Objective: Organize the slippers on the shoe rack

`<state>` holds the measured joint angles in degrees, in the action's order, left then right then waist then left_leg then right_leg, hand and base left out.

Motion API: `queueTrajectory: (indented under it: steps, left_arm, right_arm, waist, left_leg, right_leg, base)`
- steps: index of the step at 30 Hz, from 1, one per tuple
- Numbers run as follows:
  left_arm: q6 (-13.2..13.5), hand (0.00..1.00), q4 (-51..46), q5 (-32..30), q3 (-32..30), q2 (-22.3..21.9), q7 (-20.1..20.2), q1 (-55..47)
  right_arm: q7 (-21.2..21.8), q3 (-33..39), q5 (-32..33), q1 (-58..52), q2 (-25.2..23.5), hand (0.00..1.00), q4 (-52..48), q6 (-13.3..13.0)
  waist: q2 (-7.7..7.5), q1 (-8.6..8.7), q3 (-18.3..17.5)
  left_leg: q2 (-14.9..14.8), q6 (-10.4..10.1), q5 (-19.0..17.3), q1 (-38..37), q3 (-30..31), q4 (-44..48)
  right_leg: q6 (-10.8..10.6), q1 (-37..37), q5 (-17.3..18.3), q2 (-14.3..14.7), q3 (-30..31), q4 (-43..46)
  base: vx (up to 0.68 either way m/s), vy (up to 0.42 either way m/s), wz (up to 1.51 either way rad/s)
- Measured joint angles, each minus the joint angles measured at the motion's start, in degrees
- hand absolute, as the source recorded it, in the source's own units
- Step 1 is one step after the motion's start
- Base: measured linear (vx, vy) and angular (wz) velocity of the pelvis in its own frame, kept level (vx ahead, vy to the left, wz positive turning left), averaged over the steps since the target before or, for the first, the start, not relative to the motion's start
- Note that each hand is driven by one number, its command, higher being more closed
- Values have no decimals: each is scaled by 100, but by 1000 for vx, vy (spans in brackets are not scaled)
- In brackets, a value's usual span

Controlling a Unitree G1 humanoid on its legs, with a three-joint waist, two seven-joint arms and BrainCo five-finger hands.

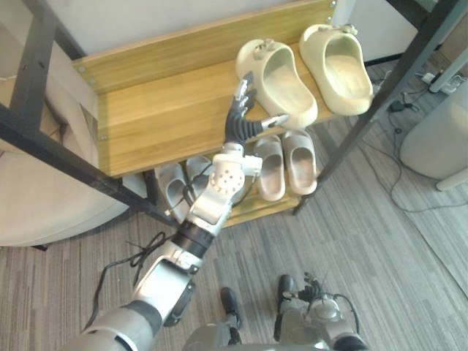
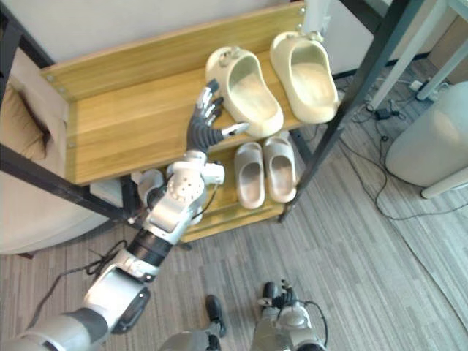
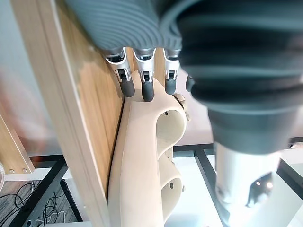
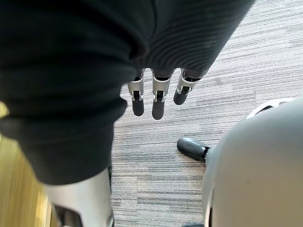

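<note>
Operator: Slippers first, please. Where do they sit on the shoe rack [image 1: 161, 117]?

Clerk: Item one, cream clogs, quantity two. Both are on the rack's top shelf at its right end, side by side and close together. Inner clog [image 1: 281, 84] lies nearer the rack's middle; outer clog [image 1: 338, 66] lies beside the rack's right post.
Item two, beige slippers [image 1: 269, 168], quantity two. They are on the rack's lower shelf, below the clogs, side by side.
Item three, grey slippers [image 1: 172, 186]. They are on the lower shelf towards the rack's middle, partly hidden under the top shelf.

Operator: Hands?

Clerk: Your left robot hand [image 1: 238, 121] is stretched over the rack's top shelf. Its fingers are straight and apart, and it holds nothing. Its fingertips [image 3: 147, 90] are by the inner clog's side and its thumb tip is at that clog's near end; I cannot tell whether they touch.
Your right robot hand [image 4: 158, 97] hangs low in front of the rack, over the carpet floor [image 4: 236, 85]. Its fingers are straight and relaxed, and it is empty.
</note>
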<state>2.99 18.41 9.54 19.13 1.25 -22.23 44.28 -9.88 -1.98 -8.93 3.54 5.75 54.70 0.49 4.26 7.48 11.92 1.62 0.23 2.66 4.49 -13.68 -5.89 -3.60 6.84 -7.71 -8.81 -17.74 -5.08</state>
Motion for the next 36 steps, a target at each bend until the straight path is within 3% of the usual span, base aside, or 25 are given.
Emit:
queueTrajectory:
  steps: [10,26,36]
  left_arm:
    - [-6,0,310,82,-23,-18,-12,240]
    - [0,0,430,297,-357,299,-6,611]
    - [2,0,-162,170,-469,297,-4,-55]
  right_arm:
    - [-15,173,5,0,-52,0,-7,-8]
    - [-23,406,8,26,-43,0,-125,-1]
    - [-20,387,8,27,-4,0,-149,-2]
  waist:
    - [12,82,6]
    - [169,143,107]
    - [298,123,183]
  left_leg:
    - [6,2,-46,-48,-121,0]
    - [52,29,-59,42,-58,3]
    - [39,53,-41,-61,180,1]
  right_leg:
    - [-8,15,-5,2,115,-1]
    - [-30,81,-21,-26,74,0]
    - [-36,-129,18,-26,-100,0]
  base:
    - [20,-2,-6]
    - [33,-5,1]
    - [-2,-8,10]
